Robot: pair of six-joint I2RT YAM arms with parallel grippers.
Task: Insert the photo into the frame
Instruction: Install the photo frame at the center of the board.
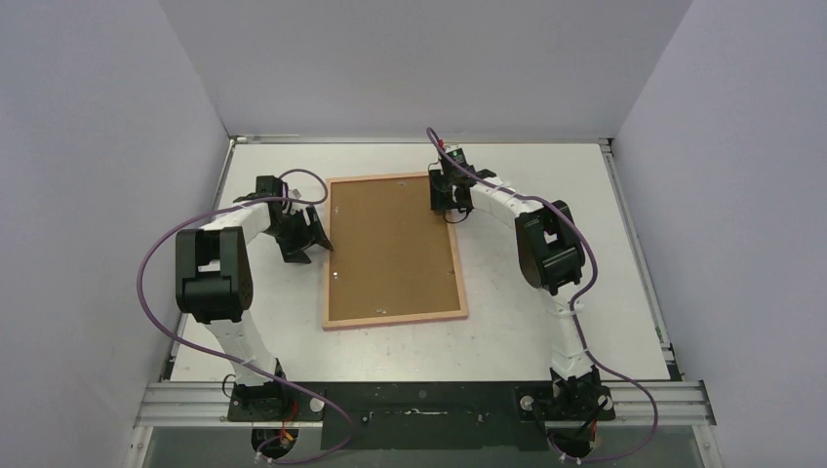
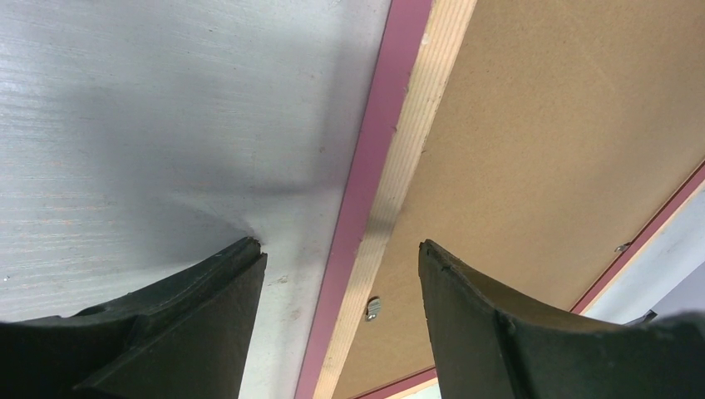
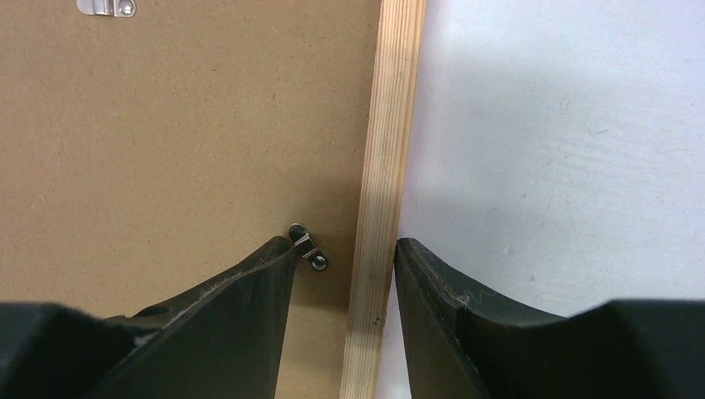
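**Both grippers open astride opposite long rails of the face-down frame**

The right gripper (image 3: 342, 243) is open and holds nothing. Its fingers stand apart on either side of the tan wooden long rail of the frame (image 3: 384, 125). One fingertip lies over the brown backing board (image 3: 183, 150), just beside a small metal turn clip (image 3: 308, 247) set at the rail's inner edge. The other fingertip sits at the rail's outer edge, above the white table (image 3: 565, 125). Whether either fingertip touches the wood cannot be told. A metal plate (image 3: 104, 7) shows on the board at the top edge of the right wrist view, well apart from the clip.

The left gripper (image 2: 339, 246) is likewise open and empty. Its fingers straddle the opposite long rail, one over the table and one over the backing board. Here the rail shows a pink strip along its outer side, next to the tan wood of its back. A second turn clip (image 2: 373, 307) sits at the rail's inner edge, between the two fingers.

In the top external view the frame lies flat and back side up near the middle of the table. Its long sides run away from the arm bases, slightly skewed. The backing board fills its opening. The left gripper is at the left rail, about midway along it. The right gripper is at the right rail, near the far corner.
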